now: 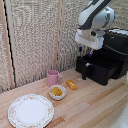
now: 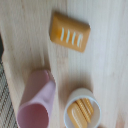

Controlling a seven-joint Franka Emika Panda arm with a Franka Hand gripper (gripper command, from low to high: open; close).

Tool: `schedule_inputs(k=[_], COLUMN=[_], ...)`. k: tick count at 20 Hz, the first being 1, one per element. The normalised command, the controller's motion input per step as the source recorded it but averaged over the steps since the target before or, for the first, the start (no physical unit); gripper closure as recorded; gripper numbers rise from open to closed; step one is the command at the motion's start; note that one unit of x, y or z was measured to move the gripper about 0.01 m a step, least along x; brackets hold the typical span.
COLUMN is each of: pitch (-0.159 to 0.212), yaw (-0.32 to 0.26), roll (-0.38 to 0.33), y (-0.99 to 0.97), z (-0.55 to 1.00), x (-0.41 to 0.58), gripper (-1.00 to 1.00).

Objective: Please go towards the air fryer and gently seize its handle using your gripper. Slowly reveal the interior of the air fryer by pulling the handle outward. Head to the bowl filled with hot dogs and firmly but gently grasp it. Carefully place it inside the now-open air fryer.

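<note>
Holding hot dogs [image 2: 80, 113], white bowl [image 1: 57, 92], pink mug [image 1: 53, 77] beside, fryer drawer [image 1: 102, 69] pulled out, claw [image 1: 85, 50] open

1. Air fryer [image 1: 112, 57], right of the exterior frame: glossy black all over, drawer and handle [image 1: 85, 71] included.
2. Gripper [image 1: 84, 51], upper right: white body, dark fingers.
3. Bowl [image 1: 57, 92], lower centre: white; also lower right of the wrist frame [image 2: 82, 108].
4. Hot dogs [image 2: 81, 111]: orange-yellow pieces.
5. Mug [image 1: 53, 77], left of centre: pink; paler pink body, deeper pink inside in the wrist frame [image 2: 36, 100].
6. Block [image 2: 70, 31], top of the wrist frame: orange with pale stripes.
7. Plate [image 1: 30, 111], lower left: white, faint speckled pattern round the rim.
8. Table [image 1: 95, 107]: light wood, planked grain.
9. Screen [image 1: 35, 35], behind: beige woven texture, wooden uprights.
</note>
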Motion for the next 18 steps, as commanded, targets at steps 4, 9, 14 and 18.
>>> schedule_inputs(k=[4,9,14,18], pitch=[0.058,0.072,0.043,0.031], yaw=[0.066,0.148,0.180,0.174], roll=[0.156,0.145,0.176,0.205], y=[0.56,0.40,0.32,0.33], z=[0.15,-0.02,-0.13,-0.17], x=[-0.218,-0.135,-0.041,-0.001], gripper=[-1.00,-1.00,-1.00,-1.00])
